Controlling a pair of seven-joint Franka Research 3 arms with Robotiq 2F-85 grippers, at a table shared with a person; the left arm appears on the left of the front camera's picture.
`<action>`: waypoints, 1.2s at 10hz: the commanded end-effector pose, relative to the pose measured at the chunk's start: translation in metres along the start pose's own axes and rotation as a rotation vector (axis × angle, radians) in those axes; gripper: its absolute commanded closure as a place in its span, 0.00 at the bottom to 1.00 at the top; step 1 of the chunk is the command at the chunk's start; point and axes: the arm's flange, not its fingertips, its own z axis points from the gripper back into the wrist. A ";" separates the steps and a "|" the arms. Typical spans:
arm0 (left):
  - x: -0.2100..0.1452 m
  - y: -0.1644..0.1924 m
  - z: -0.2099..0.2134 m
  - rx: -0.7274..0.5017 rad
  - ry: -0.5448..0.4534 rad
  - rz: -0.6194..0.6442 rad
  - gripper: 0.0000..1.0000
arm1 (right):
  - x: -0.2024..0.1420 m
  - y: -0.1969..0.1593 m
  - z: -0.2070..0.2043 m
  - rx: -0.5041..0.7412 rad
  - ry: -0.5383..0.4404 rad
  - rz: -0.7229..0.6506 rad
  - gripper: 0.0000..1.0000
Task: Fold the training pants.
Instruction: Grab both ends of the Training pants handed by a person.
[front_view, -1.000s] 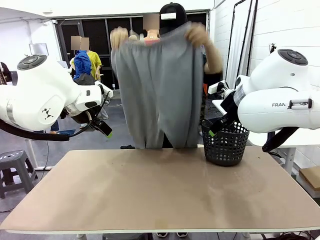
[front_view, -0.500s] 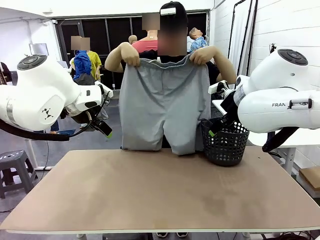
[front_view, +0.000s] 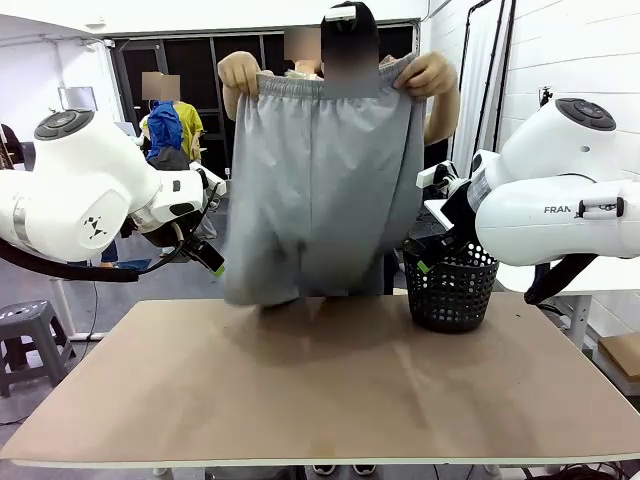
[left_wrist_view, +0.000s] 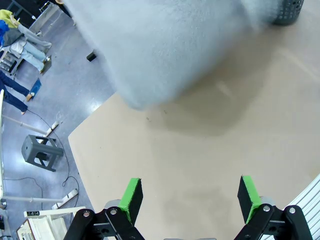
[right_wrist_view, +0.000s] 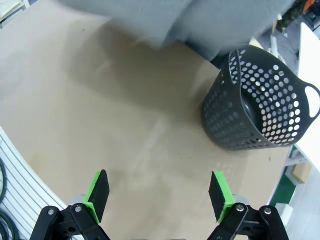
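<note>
Item: training pants (front_view: 318, 185), light grey, hung upright at the worktop's (front_view: 320, 400) 12 o'clock by a person at the far side, one hand (front_view: 240, 72) and the other hand (front_view: 428, 75) gripping the gathered waistband at its two ends, leg hems down at the far edge (whether they touch the surface cannot be told). Left end effector (left_wrist_view: 189, 197): raised at 9 o'clock, green pads wide apart, nothing between them; right end effector (right_wrist_view: 159, 192): raised at 3 o'clock, likewise spread and empty. Also present: black perforated basket (front_view: 450, 290), standing at 2 o'clock, just beside the pants.
</note>
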 end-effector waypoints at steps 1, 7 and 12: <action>0.000 0.000 0.000 -0.002 0.006 -0.002 0.00 | -0.001 0.001 0.001 0.003 0.009 0.003 0.00; 0.000 0.000 0.000 -0.002 0.006 -0.002 0.00 | -0.001 0.001 0.001 0.003 0.009 0.003 0.00; 0.000 0.000 0.000 -0.002 0.006 -0.002 0.00 | -0.001 0.001 0.001 0.003 0.009 0.003 0.00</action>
